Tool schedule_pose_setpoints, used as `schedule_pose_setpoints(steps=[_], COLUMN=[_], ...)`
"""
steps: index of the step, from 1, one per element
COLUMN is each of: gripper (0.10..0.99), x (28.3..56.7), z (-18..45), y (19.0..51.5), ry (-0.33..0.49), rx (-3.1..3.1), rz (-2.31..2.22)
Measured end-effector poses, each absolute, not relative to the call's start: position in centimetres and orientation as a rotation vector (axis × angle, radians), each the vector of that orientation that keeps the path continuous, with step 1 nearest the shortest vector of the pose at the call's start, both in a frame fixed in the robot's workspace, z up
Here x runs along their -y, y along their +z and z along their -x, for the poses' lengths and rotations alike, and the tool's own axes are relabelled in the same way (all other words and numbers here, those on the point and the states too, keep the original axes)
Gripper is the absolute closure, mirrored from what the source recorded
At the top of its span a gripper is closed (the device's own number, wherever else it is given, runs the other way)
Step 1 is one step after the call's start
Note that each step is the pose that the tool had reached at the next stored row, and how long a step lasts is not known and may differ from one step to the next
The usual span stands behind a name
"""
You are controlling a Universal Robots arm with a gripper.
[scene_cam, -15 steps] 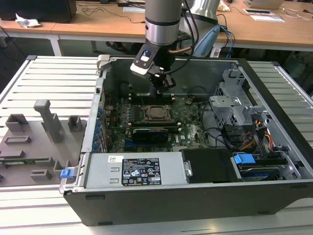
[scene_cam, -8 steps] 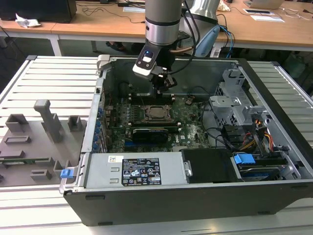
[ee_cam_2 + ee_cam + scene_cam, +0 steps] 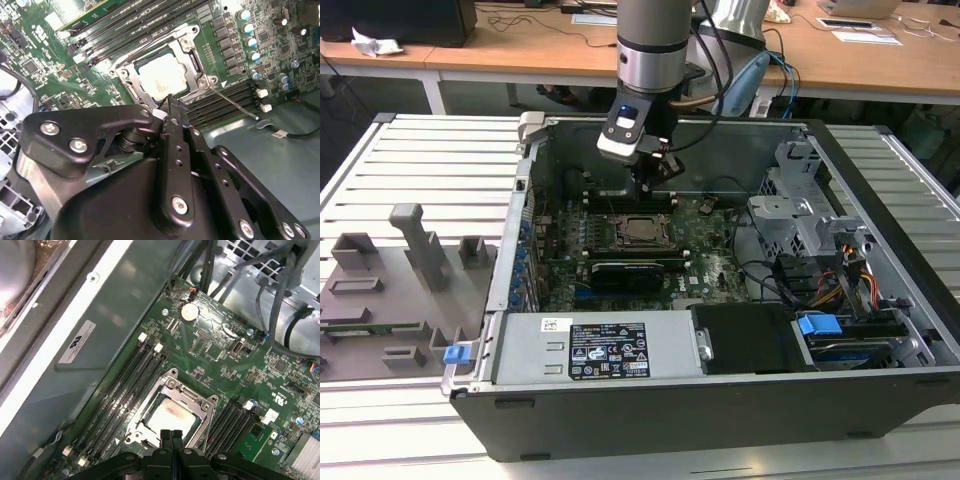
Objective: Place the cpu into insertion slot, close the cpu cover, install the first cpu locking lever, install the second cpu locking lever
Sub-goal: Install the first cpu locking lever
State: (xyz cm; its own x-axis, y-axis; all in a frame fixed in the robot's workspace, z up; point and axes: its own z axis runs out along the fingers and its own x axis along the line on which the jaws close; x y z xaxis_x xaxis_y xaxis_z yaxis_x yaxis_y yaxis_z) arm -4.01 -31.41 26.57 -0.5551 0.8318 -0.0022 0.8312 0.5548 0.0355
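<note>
The cpu (image 3: 170,417) sits in the insertion slot (image 3: 642,229) at the middle of the open computer case (image 3: 720,400), with the cpu cover (image 3: 197,400) lying flat around its metal face. In the exterior view the gripper (image 3: 655,180), its fingers pressed narrowly together, hangs at the slot's 12 o'clock edge, and a long black card (image 3: 635,270) lies at 6 o'clock. A thin locking lever (image 3: 232,102) angles out from the cover's corner

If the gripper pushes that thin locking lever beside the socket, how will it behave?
The locking lever is a thin wire rod, so probably springy, not stiff. Its bare metal looks smooth; the gripper could slip off it.
</note>
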Motion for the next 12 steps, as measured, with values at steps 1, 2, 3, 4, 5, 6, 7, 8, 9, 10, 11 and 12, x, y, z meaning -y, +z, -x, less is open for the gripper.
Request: schedule_pose_setpoints(steps=[1, 2, 3, 4, 5, 6, 7, 8, 9, 10, 11, 12], gripper=[0.98, 0.98, 0.98, 0.98, 0.98, 0.98, 0.98, 0.98, 0.98, 0.98, 0.98, 0.98], x=[31.41, 31.41, 31.41, 31.41, 31.41, 31.41, 31.41, 31.41, 31.41, 31.41, 31.41, 31.41], z=[4.01, 4.01, 4.01, 4.01, 4.01, 4.01, 4.01, 4.01, 4.01, 4.01, 4.01, 4.01], y=[26.57, 26.57, 26.57, 26.57, 26.57, 26.57, 26.57, 26.57, 26.57, 26.57, 26.57, 26.57], ry=[0.047, 0.048, 0.048, 0.048, 0.048, 0.048, 0.048, 0.048, 0.048, 0.048, 0.048, 0.048], rx=[-2.759, -2.766, -2.771, -2.778, -2.785, -2.789, -2.793, -2.799, -2.803, -2.806, -2.811, -2.815], rz=[-1.462, -1.449, -1.44, -1.427, -1.414, -1.405, -1.399, -1.386, -1.379, -1.372, -1.363, -1.355])
